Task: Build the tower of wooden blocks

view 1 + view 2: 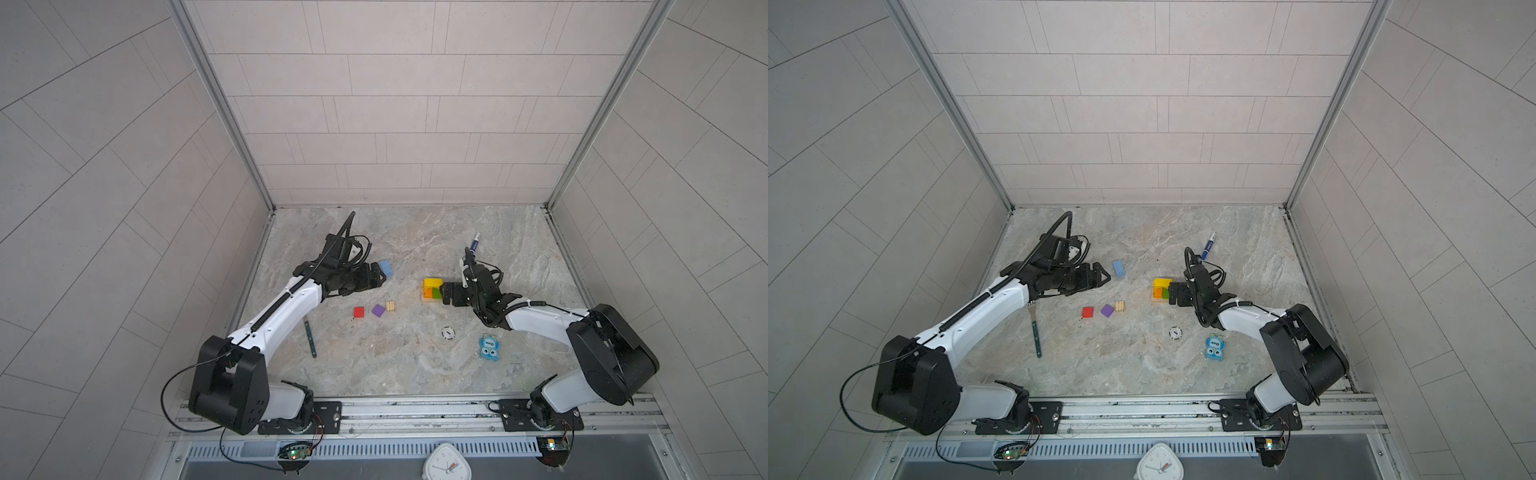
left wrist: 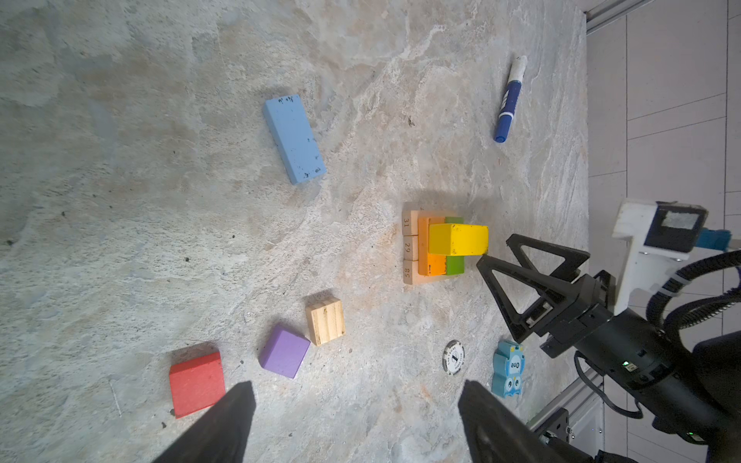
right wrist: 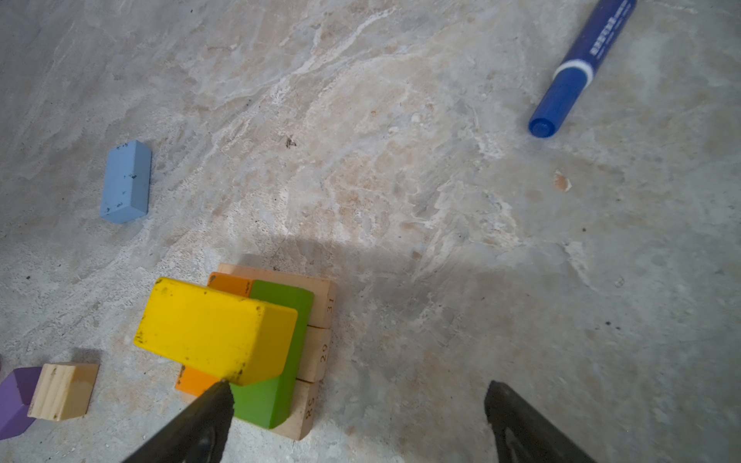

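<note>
Black left gripper (image 1: pixel 379 277) is hovering with its jaws spread apart and nothing between them, just left of the pale blue block (image 1: pixel 386 268) lying flat on the marble table (image 1: pixel 415 365). Nearer, the red cube (image 1: pixel 358 312), purple cube (image 1: pixel 378 310) and striped cube (image 1: pixel 390 306) are sitting in a row. Right of them the tower (image 1: pixel 432 289) is standing: tan base (image 2: pixel 409 244), orange bar (image 2: pixel 435 265), green bar (image 2: pixel 455 265), and yellow block (image 2: pixel 457 239) lying crosswise on top. The right gripper (image 1: pixel 446 293) is hanging just right of it, jaws wide and empty, one fingertip (image 3: pixel 216 401) at the yellow block's corner.

Shows a blue marker pen (image 1: pixel 1208 246) lying at the back of the marbled tabletop (image 1: pixel 1142 365), a round chip (image 1: pixel 1175 333) near a blue cartoon-eyed toy (image 1: pixel 1214 348), and a thin green stick (image 1: pixel 1036 332) well apart leftward.
</note>
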`<state>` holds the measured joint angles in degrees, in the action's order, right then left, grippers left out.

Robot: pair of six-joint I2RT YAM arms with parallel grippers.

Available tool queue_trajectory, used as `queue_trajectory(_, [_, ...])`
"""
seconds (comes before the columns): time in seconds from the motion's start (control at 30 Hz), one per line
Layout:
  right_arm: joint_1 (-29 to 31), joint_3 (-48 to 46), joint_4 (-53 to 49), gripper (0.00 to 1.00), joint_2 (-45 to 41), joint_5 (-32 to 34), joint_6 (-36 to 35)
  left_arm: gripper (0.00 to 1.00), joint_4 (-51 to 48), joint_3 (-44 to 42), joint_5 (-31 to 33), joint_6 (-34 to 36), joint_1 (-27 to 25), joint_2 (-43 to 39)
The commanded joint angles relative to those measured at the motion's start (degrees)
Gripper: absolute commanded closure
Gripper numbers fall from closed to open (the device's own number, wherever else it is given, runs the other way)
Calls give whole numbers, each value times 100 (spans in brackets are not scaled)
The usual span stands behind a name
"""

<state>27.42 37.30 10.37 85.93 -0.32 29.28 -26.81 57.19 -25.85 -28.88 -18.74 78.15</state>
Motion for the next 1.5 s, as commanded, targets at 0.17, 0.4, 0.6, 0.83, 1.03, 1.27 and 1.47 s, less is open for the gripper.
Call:
queue_trajectory(0.17, [-5, 26, -464, 1, -621, -103, -81, 13, -24, -11, 370, -34, 36, 53])
queue_trajectory(0.4, [7, -123, -973, 1, -1509, -275, -225, 13, 9, 258, 549, -158, -74, 565])
queue_trajectory(0.6, [126, -546, -1087, 1, -2131, -191, -307, 14, -190, 771, 1034, -301, -234, 1174])
queue_trajectory(0.83, [325, -1031, -1218, 1, -2671, 137, -339, 16, -385, 1488, 1529, -288, -375, 1900])
queue_trajectory(1.03, [855, -1382, -1186, 1, -2954, 762, -526, 21, -593, 2228, 1943, -97, -438, 2613])
queue_trajectory(1.27, [1151, -1713, -1032, 1, -3553, 1102, -643, 28, -796, 2985, 2121, 60, -507, 3426])
queue_trajectory(1.47, [1219, -1802, -995, 1, -3682, 1202, -638, 30, -1026, 3552, 2372, 78, -642, 4023])
